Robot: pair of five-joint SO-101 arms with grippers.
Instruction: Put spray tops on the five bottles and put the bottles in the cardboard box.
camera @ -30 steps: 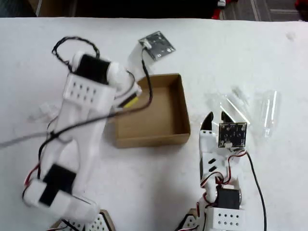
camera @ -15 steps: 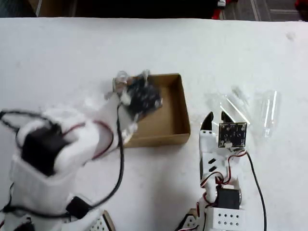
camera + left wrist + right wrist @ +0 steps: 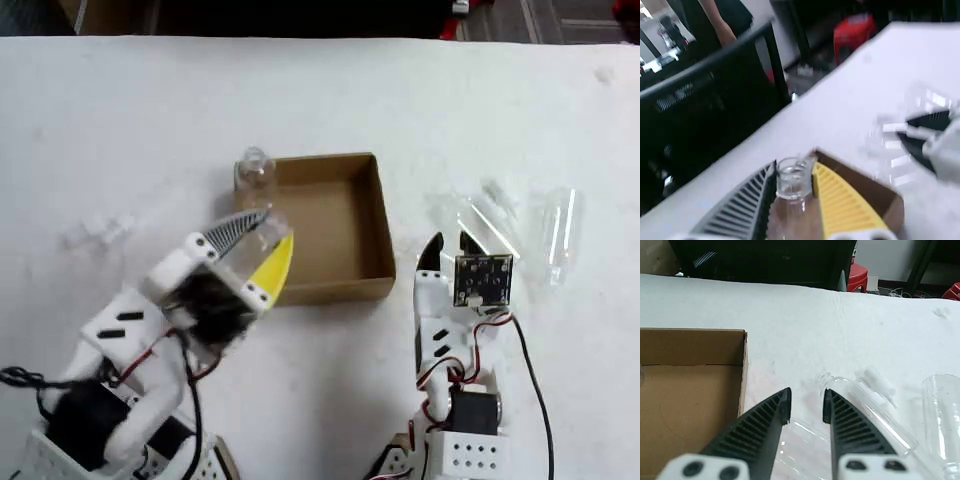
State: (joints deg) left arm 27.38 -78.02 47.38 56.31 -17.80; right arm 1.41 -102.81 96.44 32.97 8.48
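Note:
My left gripper, with one grey and one yellow finger, is shut on a clear bottle with no spray top. It holds the bottle at the left wall of the cardboard box. The left wrist view shows the bottle's open neck between the fingers, with the box beyond. My right gripper rests on the table right of the box, open with nothing in it. In front of it lie a clear bottle, a white spray top and another bottle.
A small clear piece lies on the white table left of the box. Clear bottles lie at the right. Dark furniture and a red stool stand past the table's far edge.
My left arm has swung back from over the box's far-left corner toward its base, and its gripper now holds the bottle at the box's left wall. The right arm has not moved.

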